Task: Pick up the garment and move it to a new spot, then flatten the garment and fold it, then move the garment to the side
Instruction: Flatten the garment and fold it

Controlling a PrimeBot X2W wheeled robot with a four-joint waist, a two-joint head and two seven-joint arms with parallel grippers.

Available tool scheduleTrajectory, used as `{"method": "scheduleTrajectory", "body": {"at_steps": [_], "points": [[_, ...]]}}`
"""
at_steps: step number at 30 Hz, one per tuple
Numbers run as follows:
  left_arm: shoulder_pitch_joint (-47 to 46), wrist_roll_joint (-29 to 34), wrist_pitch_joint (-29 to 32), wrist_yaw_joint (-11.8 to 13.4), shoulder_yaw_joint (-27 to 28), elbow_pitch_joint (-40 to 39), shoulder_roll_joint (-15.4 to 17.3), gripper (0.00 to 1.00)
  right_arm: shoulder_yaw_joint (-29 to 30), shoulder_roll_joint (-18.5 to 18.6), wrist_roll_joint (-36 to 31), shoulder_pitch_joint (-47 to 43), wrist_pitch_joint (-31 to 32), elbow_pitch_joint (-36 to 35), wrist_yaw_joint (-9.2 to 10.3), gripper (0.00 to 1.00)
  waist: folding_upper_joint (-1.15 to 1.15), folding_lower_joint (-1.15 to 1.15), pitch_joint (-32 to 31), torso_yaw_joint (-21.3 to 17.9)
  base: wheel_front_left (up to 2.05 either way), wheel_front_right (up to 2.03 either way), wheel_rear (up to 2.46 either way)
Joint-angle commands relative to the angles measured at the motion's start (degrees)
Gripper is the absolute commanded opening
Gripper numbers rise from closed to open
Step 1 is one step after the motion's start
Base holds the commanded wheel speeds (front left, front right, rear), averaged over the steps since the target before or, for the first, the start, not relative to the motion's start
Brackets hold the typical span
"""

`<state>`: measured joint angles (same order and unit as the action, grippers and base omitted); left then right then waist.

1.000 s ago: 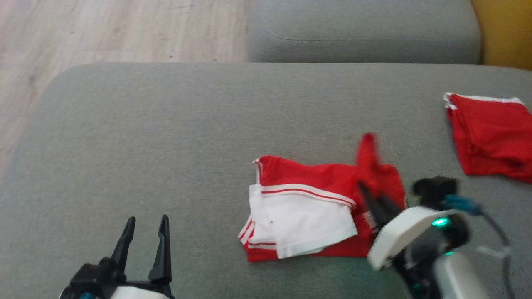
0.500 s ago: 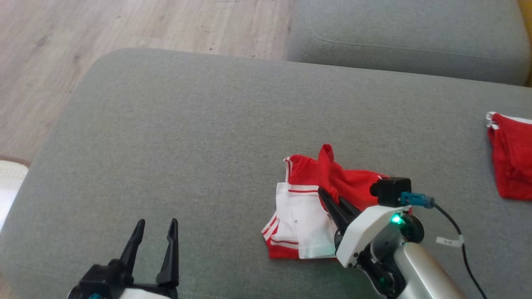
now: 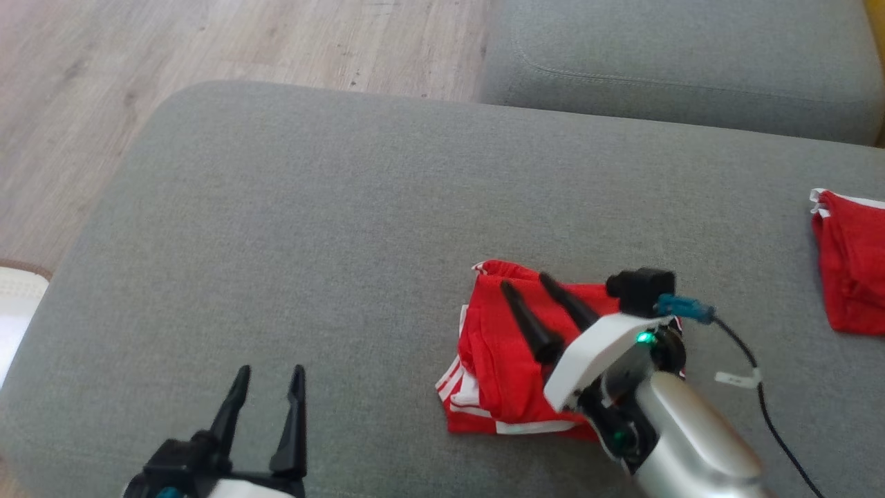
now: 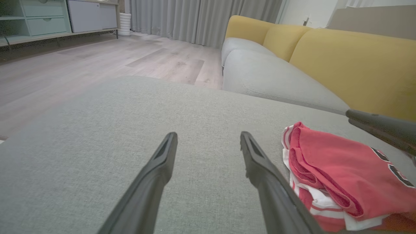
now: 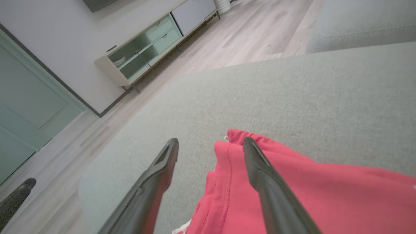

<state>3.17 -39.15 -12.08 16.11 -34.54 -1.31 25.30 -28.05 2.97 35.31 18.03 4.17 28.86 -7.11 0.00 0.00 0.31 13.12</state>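
Note:
The garment [image 3: 501, 370] is a red jersey with white trim, lying folded on the grey sofa cushion [image 3: 311, 228]. My right gripper [image 3: 529, 282] hovers just over its upper part, open, with nothing between the fingers. In the right wrist view the red cloth [image 5: 292, 191] lies under the open right gripper [image 5: 210, 143]. My left gripper [image 3: 269, 373] stands open at the lower left, apart from the garment. In the left wrist view the left gripper [image 4: 208, 136] is open and the folded garment [image 4: 338, 175] lies to its right.
A second red garment [image 3: 850, 263] lies at the cushion's right edge. Another grey cushion [image 3: 677, 62] sits behind, with a yellow backrest [image 4: 351, 61]. Wooden floor [image 3: 207, 48] runs along the left. A pale cabinet [image 5: 146, 48] stands by the wall.
The right gripper carried the garment's red flap leftward over the white part, then let go and opened. The garment now lies folded red side up. The head camera shifted early on.

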Motion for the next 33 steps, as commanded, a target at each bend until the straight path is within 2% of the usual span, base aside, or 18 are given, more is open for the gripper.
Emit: {"method": "scheduleTrajectory", "body": {"at_steps": [1, 3, 11, 19, 25, 33], "points": [[-3.7, 0.6, 0.0, 0.0, 1.6, -1.5, 0.3, 1.00, -0.5, -0.1, 0.6, 3.2, -1.6, -1.5, -0.37, 1.00, 0.00, 0.00, -0.1, -0.2, 0.00, 0.00, 0.00], [-3.8, 0.6, 0.0, 0.0, 1.4, -1.4, 0.1, 1.00, 1.6, -0.1, -0.2, 4.2, -3.9, -0.8, -0.37, 1.00, 0.00, 0.00, -0.2, -0.6, 0.00, 0.00, 0.00], [-5.1, 1.0, -0.1, -0.2, 0.7, -1.0, -0.7, 1.00, 12.5, -0.1, -10.8, 4.8, -10.1, 0.0, -0.37, 1.00, 0.00, 0.00, -0.5, -2.2, 0.00, 0.00, 0.00], [-6.4, 0.4, -1.2, -0.4, 1.6, 1.6, -2.6, 1.00, 22.3, -0.1, -21.8, -3.2, -10.7, -6.6, -0.37, 1.00, 0.00, 0.00, -1.4, -5.0, 0.00, 0.00, 0.00], [-5.2, 0.2, -2.1, -0.6, 2.5, 3.4, -3.8, 1.00, 26.9, -0.1, -24.5, -11.2, -10.7, -13.7, -0.37, 1.00, 0.00, 0.00, -2.5, -7.1, 0.00, 0.00, 0.00], [-3.1, -0.3, -2.6, -1.0, 4.0, 5.0, -4.3, 1.00, 27.1, -0.1, -22.4, -18.2, -10.0, -19.4, -0.37, 1.00, 0.00, 0.00, -3.5, -8.7, 0.00, 0.00, 0.00]]}}
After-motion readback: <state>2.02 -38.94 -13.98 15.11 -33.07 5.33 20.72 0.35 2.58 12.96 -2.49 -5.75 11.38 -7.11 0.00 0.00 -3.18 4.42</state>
